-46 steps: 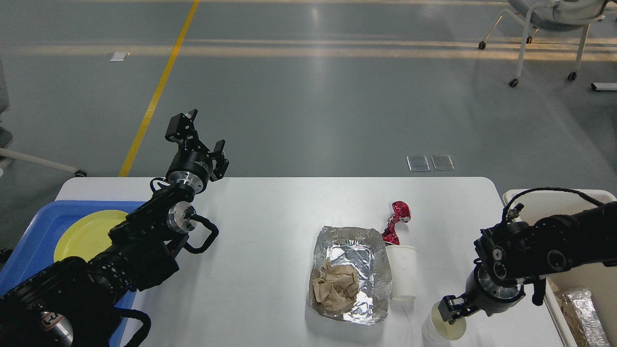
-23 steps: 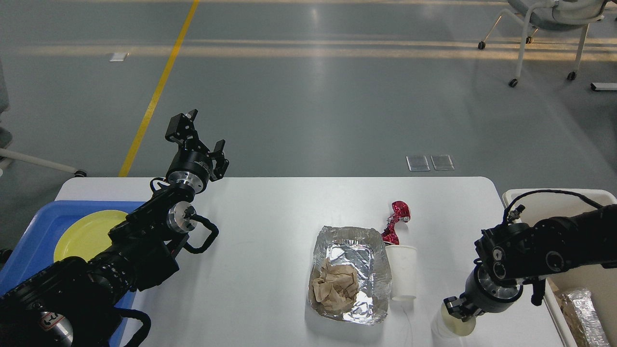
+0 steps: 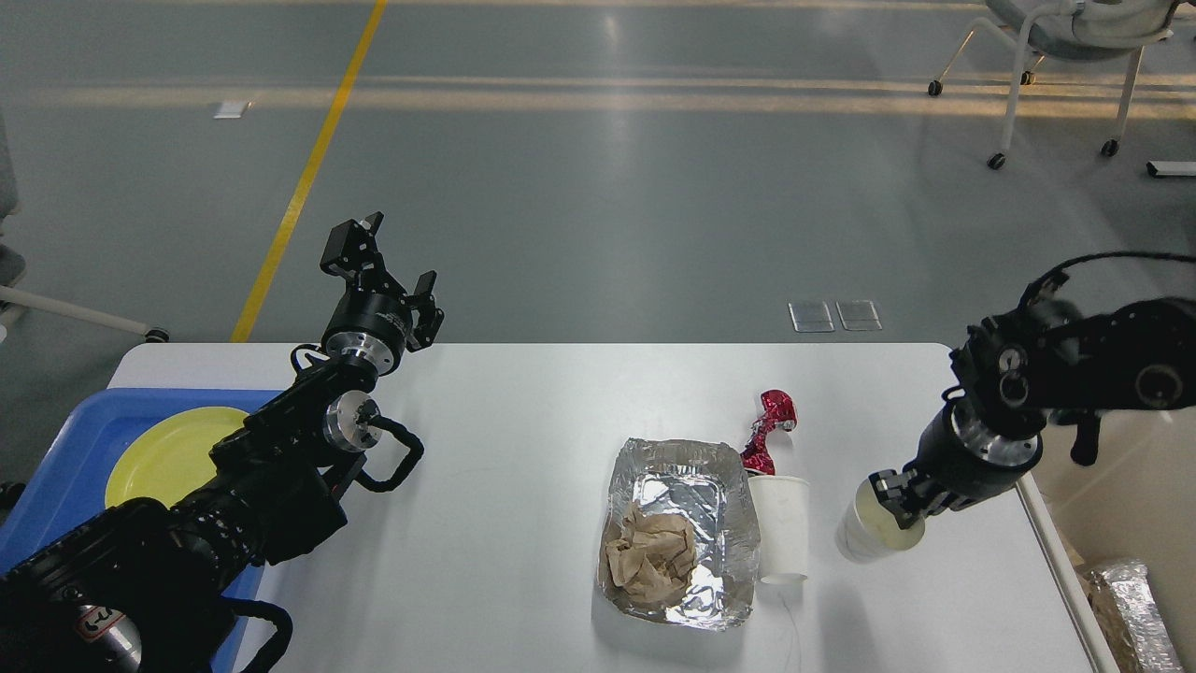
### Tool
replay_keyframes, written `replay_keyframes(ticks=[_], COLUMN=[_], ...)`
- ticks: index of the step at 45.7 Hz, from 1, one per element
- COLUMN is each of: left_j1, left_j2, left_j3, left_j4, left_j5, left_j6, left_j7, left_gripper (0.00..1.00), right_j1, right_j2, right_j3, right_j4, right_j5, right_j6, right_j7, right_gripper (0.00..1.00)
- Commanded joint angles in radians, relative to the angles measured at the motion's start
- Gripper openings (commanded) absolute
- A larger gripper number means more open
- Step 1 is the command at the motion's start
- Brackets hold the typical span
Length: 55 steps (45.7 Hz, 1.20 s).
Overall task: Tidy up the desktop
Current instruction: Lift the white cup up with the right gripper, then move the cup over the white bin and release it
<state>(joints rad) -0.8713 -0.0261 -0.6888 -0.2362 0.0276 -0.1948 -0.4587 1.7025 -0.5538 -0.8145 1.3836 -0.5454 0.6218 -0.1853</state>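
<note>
The white desktop (image 3: 523,439) holds a foil tray (image 3: 679,528) with crumpled brown paper (image 3: 650,556) in it. A white paper cup (image 3: 779,528) lies beside the tray, and a crumpled red wrapper (image 3: 768,432) lies behind the cup. My right gripper (image 3: 895,501) is shut on the rim of another white paper cup (image 3: 869,535) and holds it tilted above the desktop's right side. My left gripper (image 3: 385,264) is open and empty, raised over the desktop's far left edge.
A blue tray (image 3: 65,467) with a yellow plate (image 3: 168,453) sits at the left. A cream bin (image 3: 1121,523) with crumpled foil (image 3: 1126,612) in it stands off the right edge. An office chair (image 3: 1065,56) stands far back right.
My right gripper has lifted the paper cup from the near right of the desktop, up and away from me. The left arm has not moved.
</note>
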Motion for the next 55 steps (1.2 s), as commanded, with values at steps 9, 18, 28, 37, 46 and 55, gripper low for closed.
replay_keyframes(ticks=[9, 18, 28, 37, 46, 55], left_j1=[0.0, 0.0, 0.0, 0.0, 0.0, 0.0], left_j2=[0.0, 0.0, 0.0, 0.0, 0.0, 0.0], left_j3=[0.0, 0.0, 0.0, 0.0, 0.0, 0.0], left_j4=[0.0, 0.0, 0.0, 0.0, 0.0, 0.0], left_j5=[0.0, 0.0, 0.0, 0.0, 0.0, 0.0], left_j6=[0.0, 0.0, 0.0, 0.0, 0.0, 0.0], left_j7=[0.0, 0.0, 0.0, 0.0, 0.0, 0.0], left_gripper=[1.0, 1.0, 1.0, 1.0, 1.0, 1.0], right_j1=[0.308, 0.505, 0.654, 0.416, -0.004, -0.303], right_j2=[-0.198, -0.32, -0.4, -0.384, -0.215, -0.068], right_j3=[0.219, 0.331, 0.394, 0.371, 0.364, 0.357], right_j4=[-0.005, -0.003, 0.0, -0.087, -0.414, -0.704], right_j5=[0.074, 0.094, 0.182, 0.078, -0.027, -0.031], right_j6=[0.338, 0.338, 0.338, 0.338, 0.338, 0.179], right_j7=[-0.006, -0.006, -0.014, -0.029, -0.029, -0.028], right_gripper=[0.0, 0.0, 0.0, 0.0, 0.0, 0.0])
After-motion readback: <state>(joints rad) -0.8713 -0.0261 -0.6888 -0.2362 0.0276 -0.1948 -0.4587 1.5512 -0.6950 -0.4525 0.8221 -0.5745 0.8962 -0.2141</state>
